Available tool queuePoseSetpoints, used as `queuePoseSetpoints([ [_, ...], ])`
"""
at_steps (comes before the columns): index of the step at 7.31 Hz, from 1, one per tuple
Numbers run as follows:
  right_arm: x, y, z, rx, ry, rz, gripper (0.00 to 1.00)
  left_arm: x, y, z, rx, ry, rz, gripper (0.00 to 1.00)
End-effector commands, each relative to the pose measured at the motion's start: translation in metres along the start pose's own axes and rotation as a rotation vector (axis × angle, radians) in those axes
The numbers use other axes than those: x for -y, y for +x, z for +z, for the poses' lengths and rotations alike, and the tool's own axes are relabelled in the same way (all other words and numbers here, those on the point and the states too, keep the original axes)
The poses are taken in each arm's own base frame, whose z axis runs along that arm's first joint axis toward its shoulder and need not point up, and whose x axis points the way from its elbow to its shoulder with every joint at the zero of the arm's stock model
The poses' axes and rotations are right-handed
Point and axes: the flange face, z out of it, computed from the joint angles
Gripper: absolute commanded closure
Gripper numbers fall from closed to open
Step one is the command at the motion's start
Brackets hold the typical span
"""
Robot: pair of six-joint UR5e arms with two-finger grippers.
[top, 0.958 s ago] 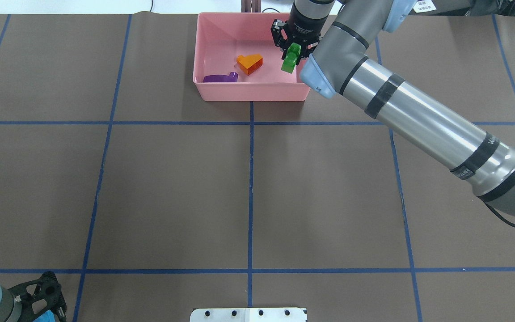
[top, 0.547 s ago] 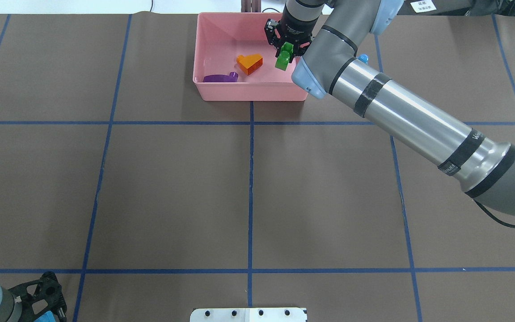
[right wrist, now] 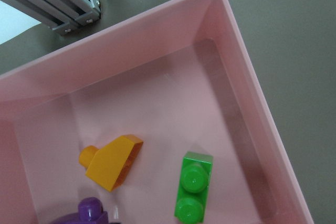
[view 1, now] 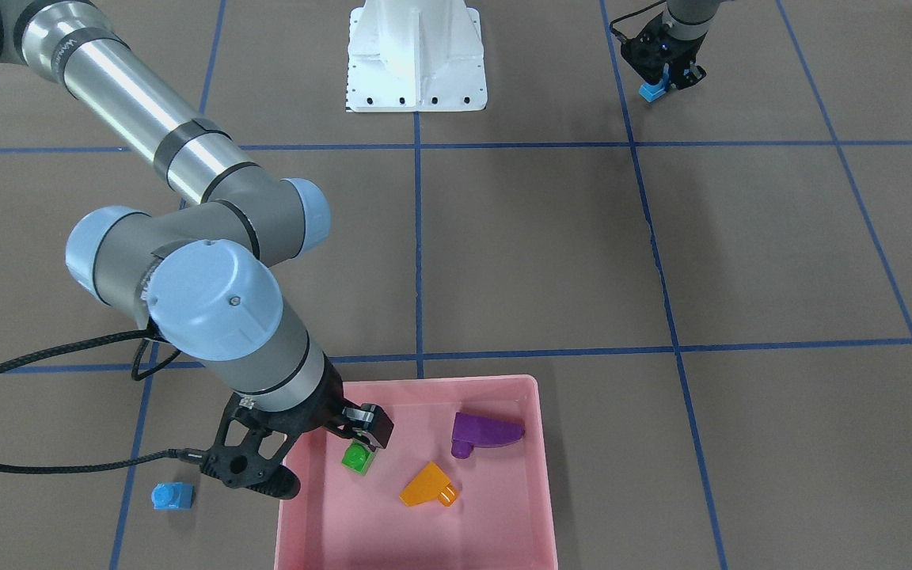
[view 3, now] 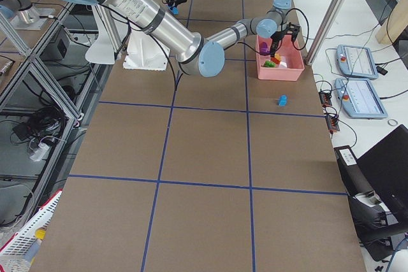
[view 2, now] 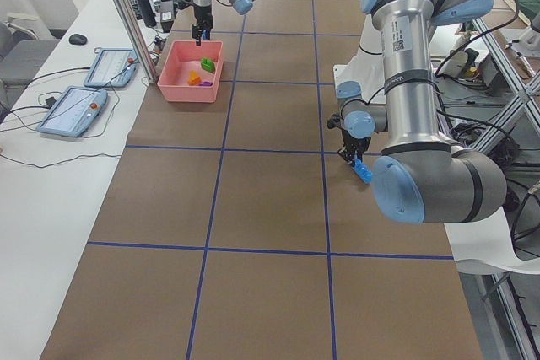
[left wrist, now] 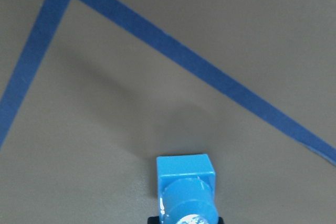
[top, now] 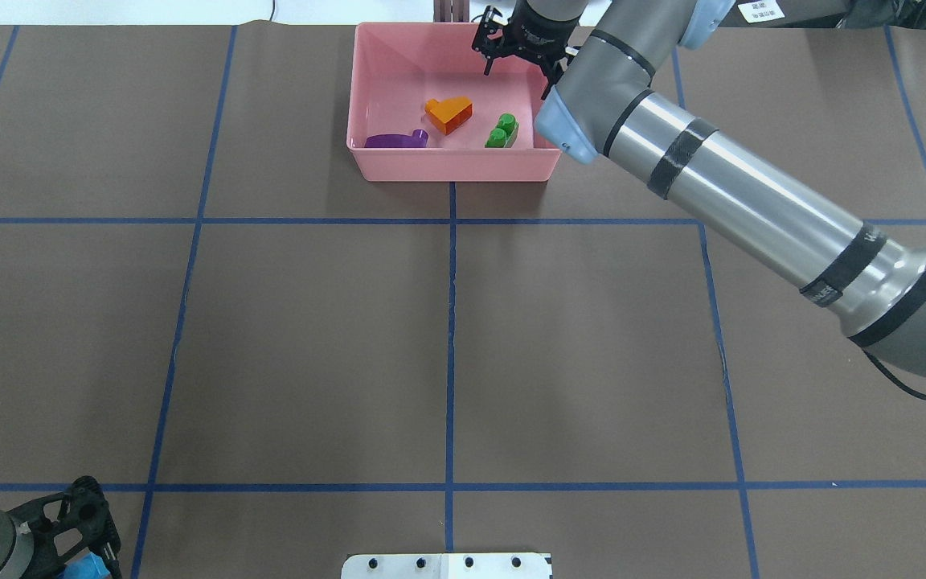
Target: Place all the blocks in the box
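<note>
Lower left corner of the overhead view: left gripper [top: 85,559] clenched on the long blue block [top: 79,569], well apart from everything else.

Top centre: pink box [top: 447,165] holding, from left to right, the purple block [top: 395,141] against the near wall, the orange block [top: 448,114] mid-floor, and the green block [top: 501,131] lying loose beside the right wall. Just above and right of that: right gripper [top: 516,71], fingers spread wide, grasping nothing, over the box's far right corner.

Judged as a retreat after release. Best done by rising straight up until clear of the wall. Next, probably, over to the tiny blue block [view 1: 172,496], on the table near the box at the lower left of the front-facing view. Worth coming down from above and closing on the flat sides, not the stud.

Hard to make out:
- Tiny blue block masked by the right arm in the overhead view.
- Left gripper cropped by the frame edge there.
- Only the blue block's end visible in the left wrist view, pads out of frame.
- Purple block half sunk behind the box wall.
</note>
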Motion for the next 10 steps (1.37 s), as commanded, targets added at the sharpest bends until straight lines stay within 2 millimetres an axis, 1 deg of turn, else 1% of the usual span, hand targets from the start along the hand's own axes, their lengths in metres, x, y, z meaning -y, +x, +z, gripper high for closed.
queuePoseSetpoints([
  [1, 0.039, 0.07, -0.015, 0.0, -0.005, -0.013, 0.0, 0.048, -0.024, -0.07, -0.05, 0.183, -0.091, 1.0],
  [2, 0.047, 0.105, 0.007, -0.052, 0.027, -0.031, 0.0, 0.085, -0.038, -0.096, -0.022, 0.236, -0.145, 1.0],
  [3, 0.057, 0.117, 0.017, -0.099, 0.097, -0.038, 0.0, 0.161, -0.059, -0.146, 0.03, 0.294, -0.23, 1.0],
  [4, 0.062, 0.133, 0.031, -0.14, 0.116, -0.043, 0.0, 0.211, -0.088, -0.199, 0.064, 0.284, -0.341, 1.0],
  [5, 0.07, 0.15, 0.045, -0.188, 0.132, -0.102, 0.0, 0.249, -0.13, -0.244, 0.073, 0.321, -0.423, 1.0],
  [6, 0.079, 0.163, 0.059, -0.192, 0.156, -0.119, 0.0, 0.288, -0.16, -0.272, 0.076, 0.345, -0.471, 1.0],
  [7, 0.089, 0.184, 0.08, -0.178, 0.178, -0.133, 0.0, 0.336, -0.185, -0.31, 0.092, 0.375, -0.516, 1.0],
  [8, 0.091, 0.194, 0.093, -0.176, 0.18, -0.139, 0.0, 0.377, -0.201, -0.329, 0.084, 0.408, -0.592, 1.0],
  [9, 0.086, 0.19, 0.099, -0.181, 0.184, -0.147, 0.0, 0.423, -0.216, -0.337, 0.051, 0.477, -0.67, 1.0],
  [10, 0.084, 0.189, 0.1, -0.181, 0.182, -0.148, 0.0, 0.451, -0.24, -0.341, 0.028, 0.542, -0.723, 1.0],
])
